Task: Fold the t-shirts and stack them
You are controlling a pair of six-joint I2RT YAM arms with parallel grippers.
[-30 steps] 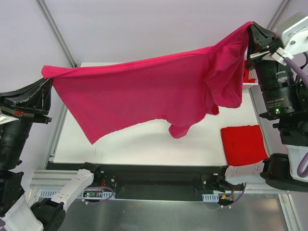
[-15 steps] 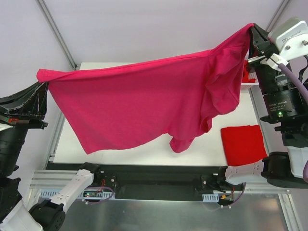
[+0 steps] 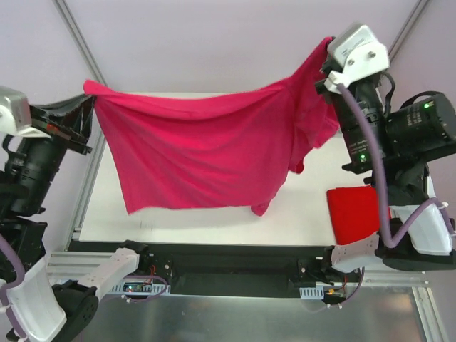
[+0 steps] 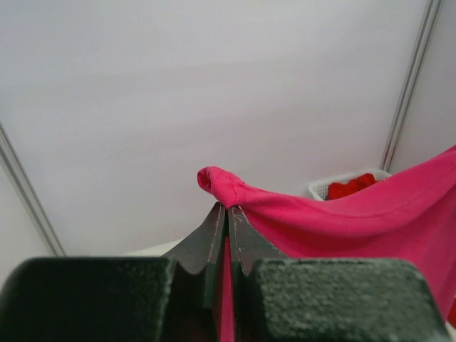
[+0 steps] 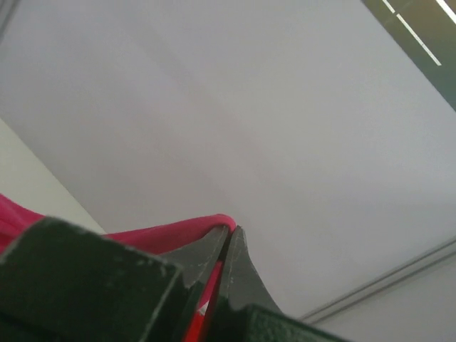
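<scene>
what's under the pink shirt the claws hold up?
Bare white table shows below the hem of the pink shirt; folded red shirt lies to the right, not beneath. Tabletop behind the hanging cloth is hidden from view.

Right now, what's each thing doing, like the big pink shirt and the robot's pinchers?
Magenta-pink cloth t-shirt: held up, spread between both grippers.
Left gripper: shut on one edge of it.
Right gripper: shut on the other edge.
Bright red t-shirt: folded, lying on the table.
White slotted plastic basket: holding red cloth.
</scene>
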